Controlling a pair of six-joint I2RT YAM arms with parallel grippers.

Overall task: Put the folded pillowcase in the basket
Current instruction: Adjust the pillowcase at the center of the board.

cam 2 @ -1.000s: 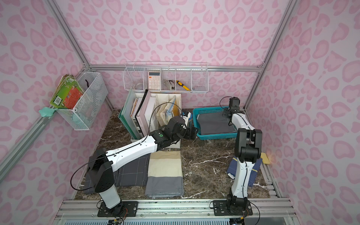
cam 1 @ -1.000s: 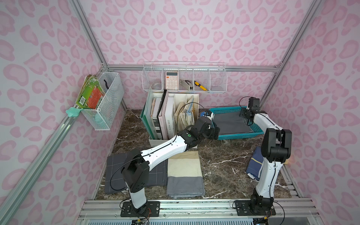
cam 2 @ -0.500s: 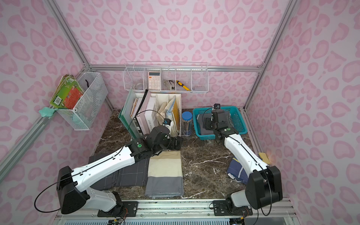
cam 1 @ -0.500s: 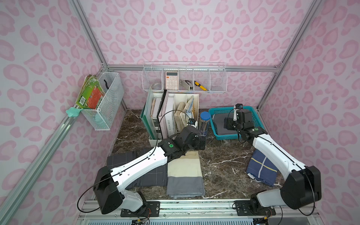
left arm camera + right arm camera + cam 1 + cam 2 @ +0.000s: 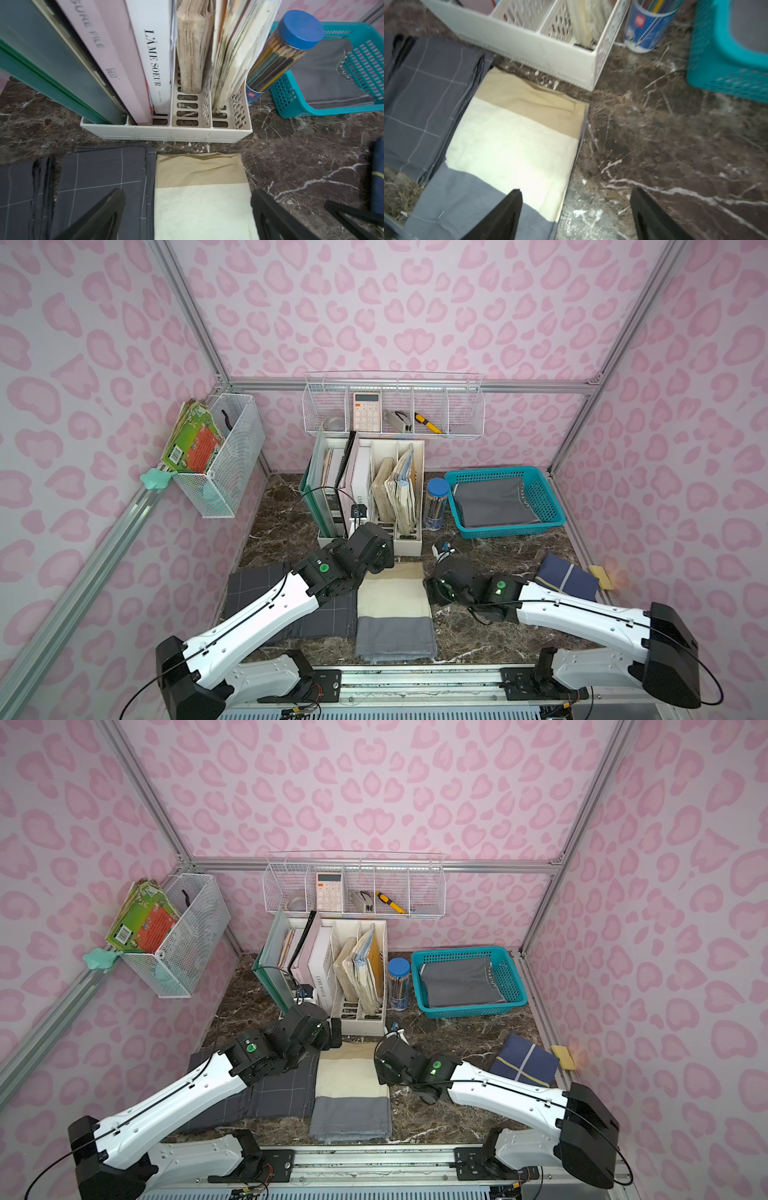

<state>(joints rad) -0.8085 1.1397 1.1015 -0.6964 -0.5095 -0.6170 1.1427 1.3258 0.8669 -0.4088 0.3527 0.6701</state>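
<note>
Left tool, right tool agape, empty; grey pillowcase flat in basket, lengthwise along it

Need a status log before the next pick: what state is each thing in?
basket: holds a folded grey pillowcase
cream-and-grey pillowcase: folded, flat on table
checked cloth: folded, on table
navy cloth: folded, on table
pencil jar: upright, lid on
left gripper: open, empty
right gripper: open, empty

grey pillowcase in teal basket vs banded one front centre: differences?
Grey pillowcase lies inside the basket; banded pillowcase lies on the table. Grey one is solid grey; banded one shows tan, cream and grey bands. Left gripper and right gripper, both open, hang by the banded one; neither is near the grey one. Both are folded flat.
</note>
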